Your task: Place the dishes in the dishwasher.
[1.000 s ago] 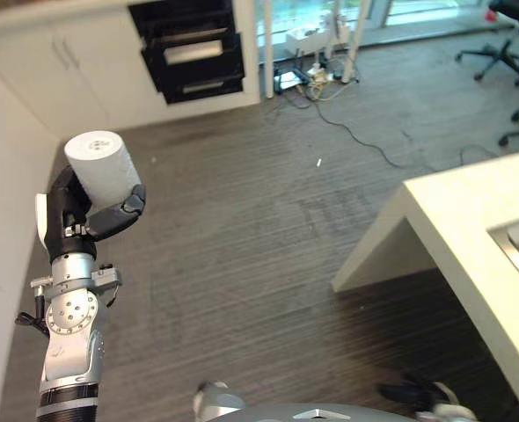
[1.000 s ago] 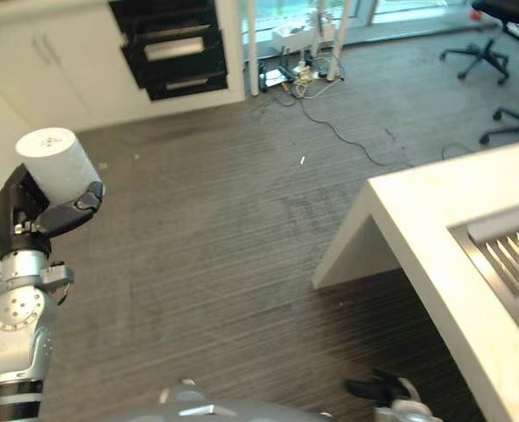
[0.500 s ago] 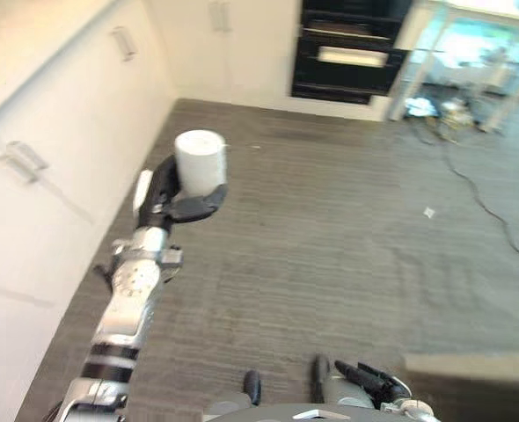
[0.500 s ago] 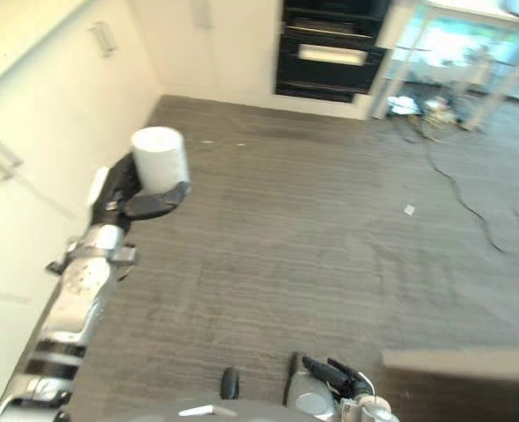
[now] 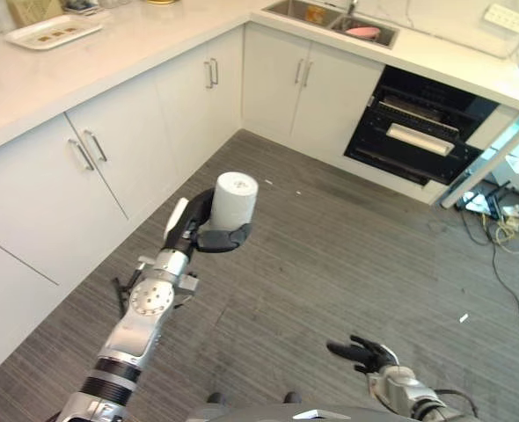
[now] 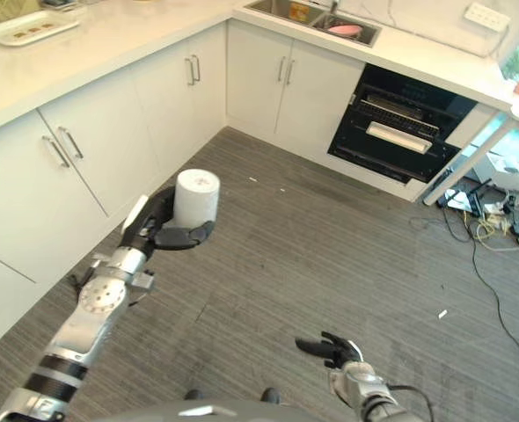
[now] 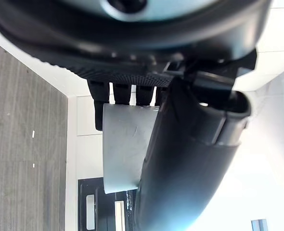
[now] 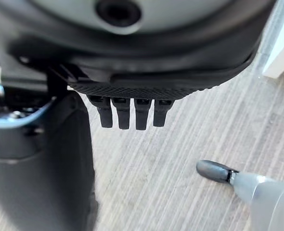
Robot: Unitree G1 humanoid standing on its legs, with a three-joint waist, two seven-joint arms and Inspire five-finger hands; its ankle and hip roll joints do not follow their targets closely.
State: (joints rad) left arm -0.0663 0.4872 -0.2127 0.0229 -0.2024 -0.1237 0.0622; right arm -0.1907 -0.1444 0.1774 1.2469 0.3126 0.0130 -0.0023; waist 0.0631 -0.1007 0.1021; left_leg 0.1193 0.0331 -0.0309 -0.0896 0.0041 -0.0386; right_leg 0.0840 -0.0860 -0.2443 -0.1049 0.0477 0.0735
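Left hand [image 5: 195,230] clasps a white cup [image 5: 234,200] upside down above the grey striped floor [image 5: 347,264].
Its fingers and thumb curl round the cup's lower part, as the left wrist view also shows, with the cup's flat base facing up. The right hand [image 5: 363,353] hangs low over the floor with fingers relaxed and spread, holding nothing. Behind, white cabinets [image 5: 110,163] run along the wall beneath a pale desk [image 5: 119,44], which carries a tray [image 5: 53,31] at the far left. A sink [image 5: 334,18] is set in the desk further along, with a pink dish [image 5: 363,32] inside. Below and to its right is a black oven [image 5: 418,132].
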